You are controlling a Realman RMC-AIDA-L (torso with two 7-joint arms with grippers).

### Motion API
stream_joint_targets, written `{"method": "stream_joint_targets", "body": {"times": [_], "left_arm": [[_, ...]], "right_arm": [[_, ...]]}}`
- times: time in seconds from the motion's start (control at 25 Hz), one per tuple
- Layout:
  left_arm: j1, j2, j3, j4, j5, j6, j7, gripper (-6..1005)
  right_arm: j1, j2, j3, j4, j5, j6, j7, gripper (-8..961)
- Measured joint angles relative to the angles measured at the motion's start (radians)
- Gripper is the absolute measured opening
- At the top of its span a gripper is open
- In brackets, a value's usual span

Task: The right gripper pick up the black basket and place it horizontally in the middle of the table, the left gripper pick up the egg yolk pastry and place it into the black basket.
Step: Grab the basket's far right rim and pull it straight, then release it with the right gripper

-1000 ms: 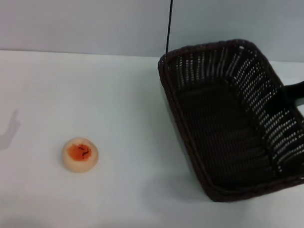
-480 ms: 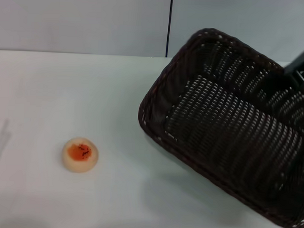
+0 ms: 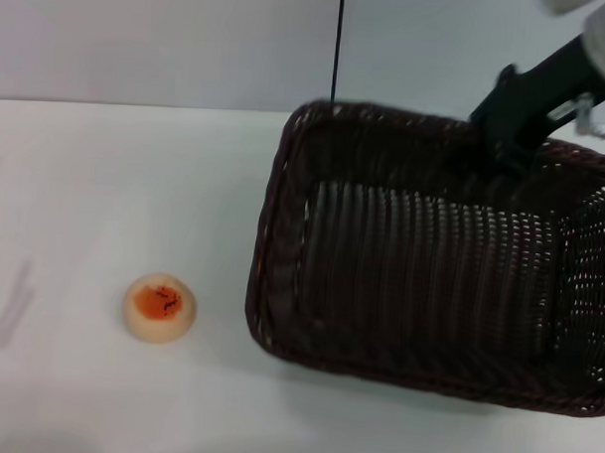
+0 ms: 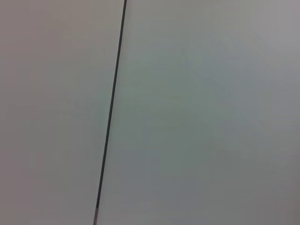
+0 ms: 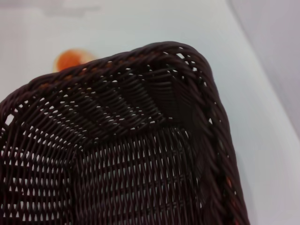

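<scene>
Pale beige and orange-centred, the small round egg yolk pastry [image 3: 160, 307] sits alone on the left part of the plain white table [image 3: 85, 179], well apart from everything, and my left gripper is nowhere in view, so I cannot tell whether its fingers are apart or together. To the pastry's right, the large dark brown-black woven wicker basket [image 3: 429, 291] hangs tilted, its long side now running across the table, its near left corner low and close to the surface. At its far rim, on the right, my right gripper [image 3: 510, 119] is clamped on the braided edge. I judge the placing half done. Held by one rim only, the basket could swing or slip if I lower it fast, and a drifting corner might knock the pastry away.
</scene>
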Motion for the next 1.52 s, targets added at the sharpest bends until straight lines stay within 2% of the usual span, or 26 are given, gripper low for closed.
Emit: {"method": "stream_joint_targets", "body": {"times": [0.28,0.68,1.0,1.48,1.52], "left_arm": [[0.008,-0.003,0.032,-0.003,0.000,0.010,0.000,723],[0.006,-0.003,0.047,-0.028,0.000,0.002,0.000,716],[-0.010,-0.001,0.046,-0.041,-0.001,0.001,-0.001,710],[-0.018,0.000,0.046,-0.035,-0.001,-0.005,-0.001,700],[-0.019,0.000,0.046,-0.034,-0.001,-0.006,0.000,700]], "right_arm": [[0.024,0.018,-0.125,0.075,0.001,0.122,-0.045,155],[0.033,0.021,-0.139,0.201,0.104,0.316,-0.123,164],[0.069,0.022,-0.165,0.274,0.136,0.360,-0.133,171],[0.061,0.027,-0.192,0.267,0.163,0.387,-0.080,182],[0.061,0.027,-0.192,0.267,0.163,0.387,-0.080,215]]}}
